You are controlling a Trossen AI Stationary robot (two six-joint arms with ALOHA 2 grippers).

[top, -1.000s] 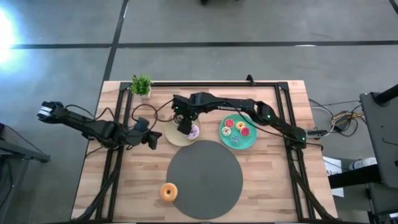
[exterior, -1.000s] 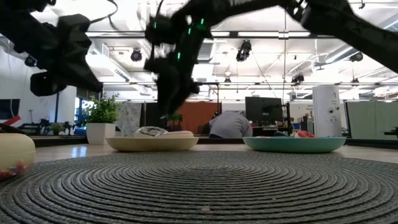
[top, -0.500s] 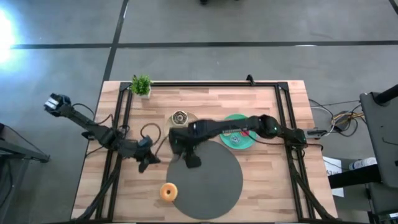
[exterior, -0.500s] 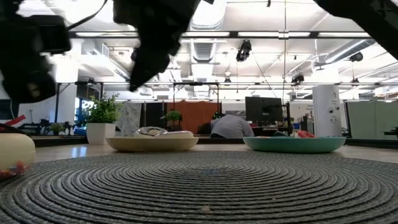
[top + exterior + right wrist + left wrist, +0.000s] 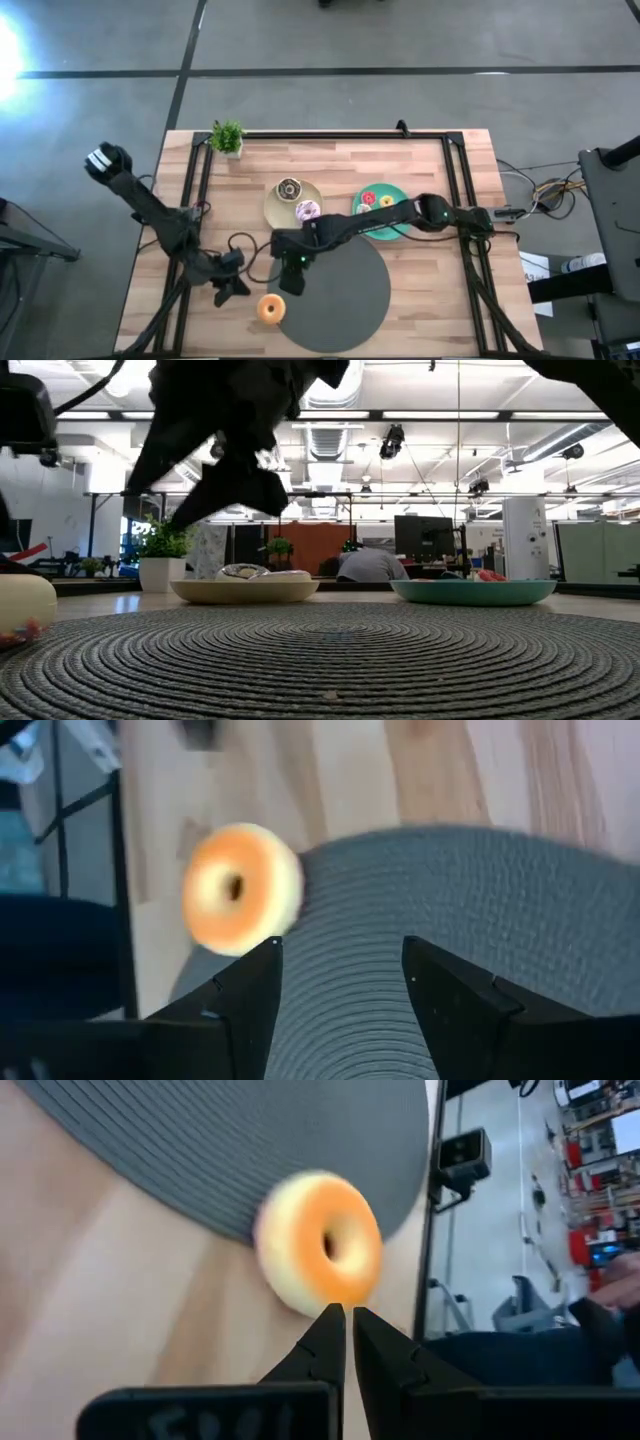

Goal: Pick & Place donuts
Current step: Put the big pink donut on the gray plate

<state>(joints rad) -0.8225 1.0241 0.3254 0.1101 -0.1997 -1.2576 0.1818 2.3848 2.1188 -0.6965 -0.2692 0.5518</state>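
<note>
From above, I am reaching my right gripper (image 5: 291,283) over the grey mat (image 5: 345,300) toward the orange donut (image 5: 270,308) lying at the mat's edge; my left gripper (image 5: 232,291) is hanging just beside that donut. Other donuts are sitting on the cream plate (image 5: 276,204) and teal plate (image 5: 398,190) beyond the mat.

At desk level, the orange donut is showing only at the mat's side.

My left wrist view is showing closed jaws pointing at the donut, empty.

My right wrist view is showing jaws about half open, holding nothing. Next I am judging a descent around the donut.
</note>
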